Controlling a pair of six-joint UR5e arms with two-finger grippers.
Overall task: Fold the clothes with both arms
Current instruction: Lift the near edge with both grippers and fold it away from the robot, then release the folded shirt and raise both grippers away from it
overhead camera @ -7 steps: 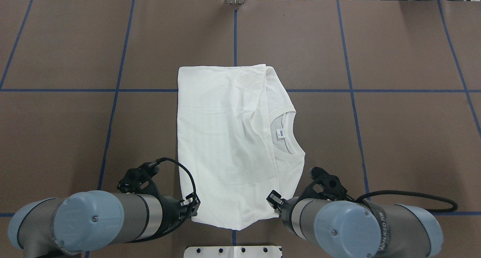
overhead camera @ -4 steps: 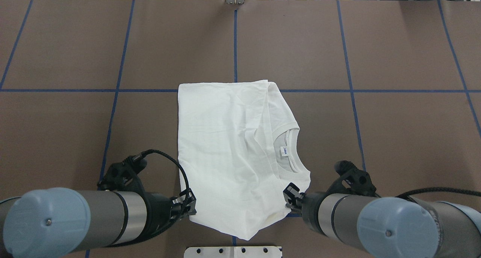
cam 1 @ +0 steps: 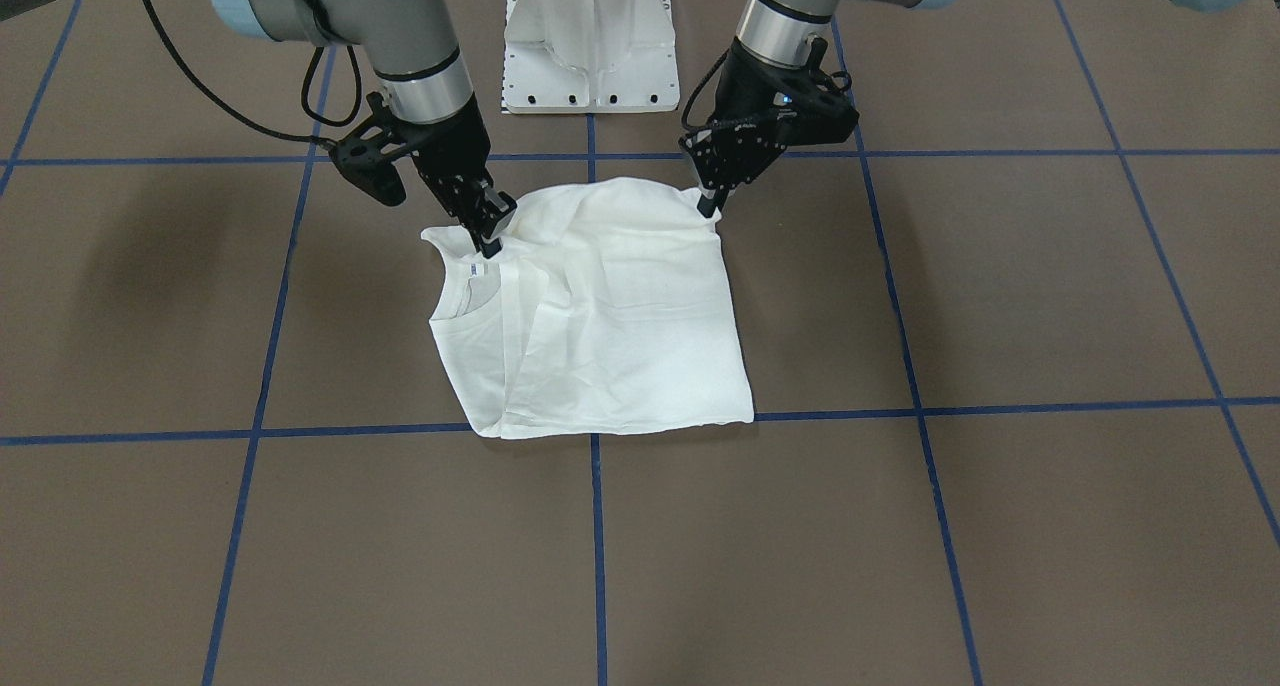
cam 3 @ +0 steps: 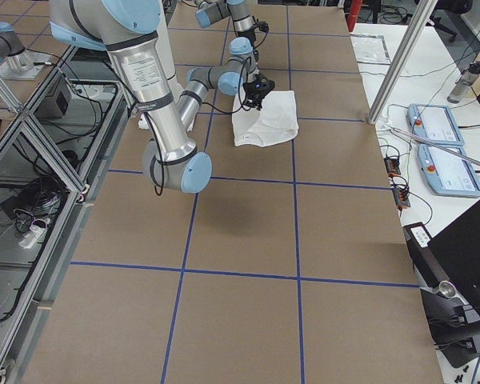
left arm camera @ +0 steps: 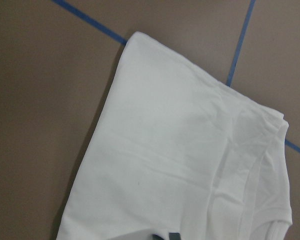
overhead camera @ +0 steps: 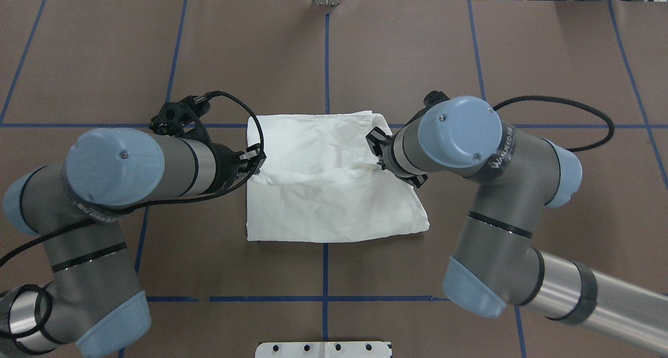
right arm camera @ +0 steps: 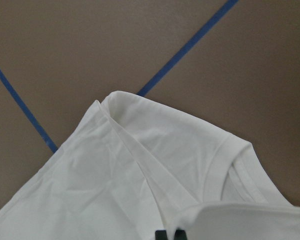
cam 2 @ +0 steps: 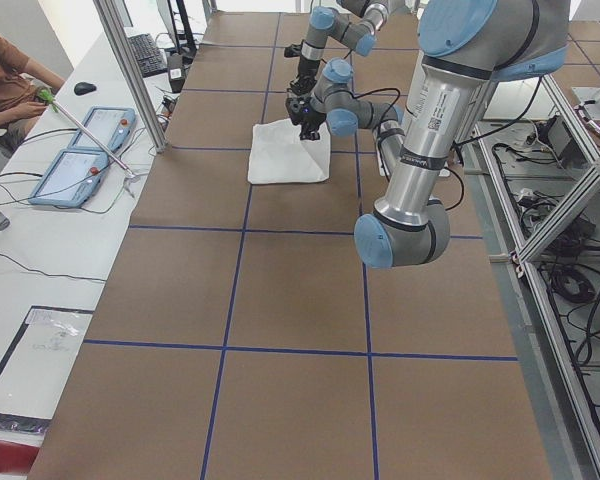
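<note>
The left gripper (overhead camera: 255,162) is pinched on a corner of the T-shirt (overhead camera: 323,206), raised above the cloth. The T-shirt lies mid-table (overhead camera: 548,191), sides folded in, its near half doubled towards the far edge, not yet flat. The right gripper (overhead camera: 377,154) clamps the opposite corner. Outstanding, by judgement: lower, release.

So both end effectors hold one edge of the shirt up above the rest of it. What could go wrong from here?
1. The left end effector pinches only a small corner of the T-shirt, so the cloth might slip out.
2. Between it and the right end effector the raised cloth is loose and wrinkled, so the fold could land creased.
3. The near corner on the right arm's side sticks out past the rest, so the fold may end crooked.
</note>
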